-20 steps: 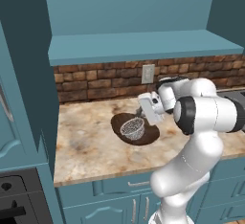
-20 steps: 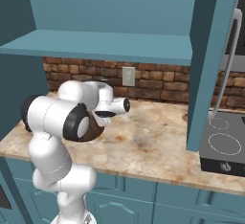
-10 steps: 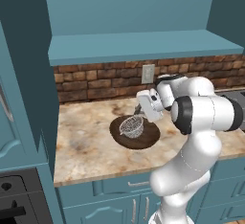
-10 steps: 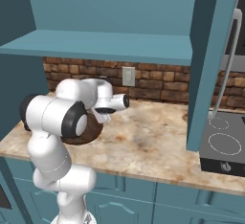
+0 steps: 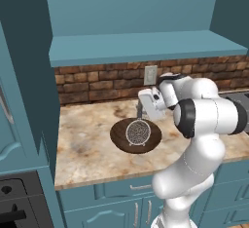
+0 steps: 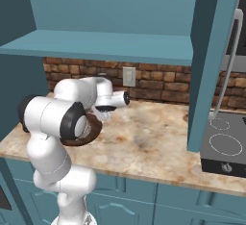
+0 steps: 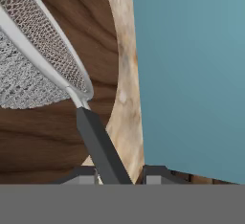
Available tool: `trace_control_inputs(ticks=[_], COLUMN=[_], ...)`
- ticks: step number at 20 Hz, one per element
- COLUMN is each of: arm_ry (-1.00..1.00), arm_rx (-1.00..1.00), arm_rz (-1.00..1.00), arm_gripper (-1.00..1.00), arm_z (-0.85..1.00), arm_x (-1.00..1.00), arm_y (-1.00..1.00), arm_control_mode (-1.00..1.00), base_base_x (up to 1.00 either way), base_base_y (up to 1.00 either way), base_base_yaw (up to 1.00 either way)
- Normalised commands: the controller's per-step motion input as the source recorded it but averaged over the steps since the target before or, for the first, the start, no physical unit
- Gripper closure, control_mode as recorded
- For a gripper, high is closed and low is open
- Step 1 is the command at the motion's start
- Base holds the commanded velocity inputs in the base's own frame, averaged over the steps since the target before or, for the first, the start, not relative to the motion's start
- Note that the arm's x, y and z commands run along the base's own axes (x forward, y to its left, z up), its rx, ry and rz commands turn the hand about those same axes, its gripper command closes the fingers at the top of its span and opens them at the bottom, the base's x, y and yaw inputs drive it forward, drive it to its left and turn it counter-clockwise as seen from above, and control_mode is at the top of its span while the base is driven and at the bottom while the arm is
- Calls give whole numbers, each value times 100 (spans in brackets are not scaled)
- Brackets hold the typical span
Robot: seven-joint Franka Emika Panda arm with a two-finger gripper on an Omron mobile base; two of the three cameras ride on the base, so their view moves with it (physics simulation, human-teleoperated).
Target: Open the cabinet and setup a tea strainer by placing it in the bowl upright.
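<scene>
I see the tea strainer tipped up on its rim inside the bowl on the marbled counter, its dark handle running up toward the gripper. My hand view adds what the base cameras cannot: the handle passes between the two finger tips, with a gap on the right side, so the jaws look slightly apart, though I cannot tell whether they grip it. From the right base view the arm hides most of the bowl, and the open cabinet door shows. Since a second ago the hand has lifted slightly.
</scene>
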Motion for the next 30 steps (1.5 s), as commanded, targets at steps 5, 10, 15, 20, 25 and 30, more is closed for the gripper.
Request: trace_control_inputs(ticks=[5, 10, 15, 20, 25, 30], arm_ry=[-15, -14, -10, 0, 2, 1], arm_rx=[0, 0, 0, 0, 0, -6], arm_rz=[9, 9, 6, 0, 0, 0], arm_gripper=[-100, -100, -100, -100, -100, -100], arm_z=[0, 0, 0, -5, -34, -38], arm_x=[-4, -6, -9, -20, -5, 0], arm_y=[1, 0, 0, -3, -12, -24], arm_control_mode=[-100, -100, -100, -100, -100, -100], base_base_x=[0, 0, 0, 0, 0, 0], base_base_y=[0, 0, 0, 0, 0, 0], base_base_yaw=[0, 0, 0, 0, 0, 0])
